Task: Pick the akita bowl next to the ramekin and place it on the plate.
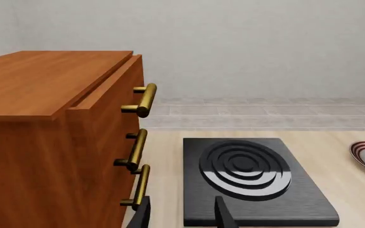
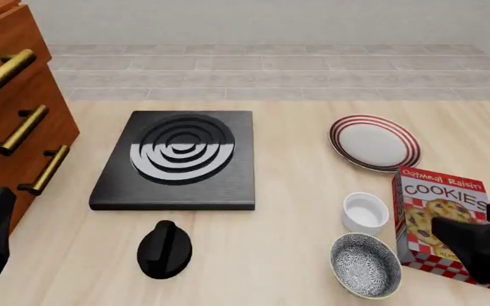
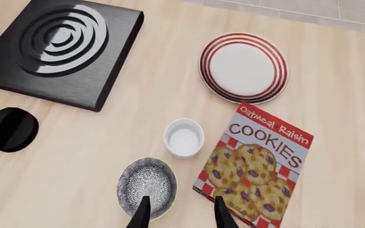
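Pale wood table (image 2: 296, 191) before grey tiled floor and wall: akita bowl (image 2: 365, 265) just beside ramekin (image 2: 365, 212), plate (image 2: 374, 142) beyond; my right gripper (image 3: 179, 213) parted, empty, over the bowl's edge; left gripper (image 1: 181, 216) likewise parted, empty.

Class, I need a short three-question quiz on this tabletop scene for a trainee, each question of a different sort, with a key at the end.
1. True or false: the patterned bowl already sits on the plate.
2. Which thing stands directly between the bowl and the plate? A) the white cup B) the black knob C) the hotplate
3. Fill in: in the right wrist view, the right claw hovers open between the bowl and the ______ box.

Key: 1 false, the bowl rests on the table. 2 A. 3 cookies.
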`<state>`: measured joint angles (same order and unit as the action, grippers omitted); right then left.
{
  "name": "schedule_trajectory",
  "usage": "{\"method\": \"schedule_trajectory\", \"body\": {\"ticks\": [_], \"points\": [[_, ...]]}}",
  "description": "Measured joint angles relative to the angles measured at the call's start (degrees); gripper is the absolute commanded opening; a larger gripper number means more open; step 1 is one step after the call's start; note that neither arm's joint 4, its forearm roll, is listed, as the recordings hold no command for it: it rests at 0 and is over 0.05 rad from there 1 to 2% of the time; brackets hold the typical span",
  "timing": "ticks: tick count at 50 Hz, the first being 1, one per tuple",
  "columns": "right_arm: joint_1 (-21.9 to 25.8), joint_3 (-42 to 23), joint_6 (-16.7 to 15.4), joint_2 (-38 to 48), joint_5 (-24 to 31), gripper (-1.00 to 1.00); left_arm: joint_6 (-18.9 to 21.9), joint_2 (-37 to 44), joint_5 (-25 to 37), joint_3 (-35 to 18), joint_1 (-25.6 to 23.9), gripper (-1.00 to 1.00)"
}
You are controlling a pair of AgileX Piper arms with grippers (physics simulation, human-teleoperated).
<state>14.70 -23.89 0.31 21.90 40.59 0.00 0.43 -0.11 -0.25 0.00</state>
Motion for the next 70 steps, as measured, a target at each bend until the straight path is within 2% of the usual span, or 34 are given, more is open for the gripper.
{"method": "schedule_trajectory", "body": {"ticks": [33, 49, 70], "points": [[3.4, 3.9, 4.4, 2.7, -2.6, 1.00, 0.0, 0.0, 0.0, 0.0, 0.0, 1.00], [4.3, 5.9, 8.7, 4.2, -4.0, 1.00, 0.0, 0.0, 0.0, 0.0, 0.0, 1.00], [1.3, 7.8, 10.8, 5.3, -5.1, 1.00, 0.0, 0.0, 0.0, 0.0, 0.0, 1.00]]}}
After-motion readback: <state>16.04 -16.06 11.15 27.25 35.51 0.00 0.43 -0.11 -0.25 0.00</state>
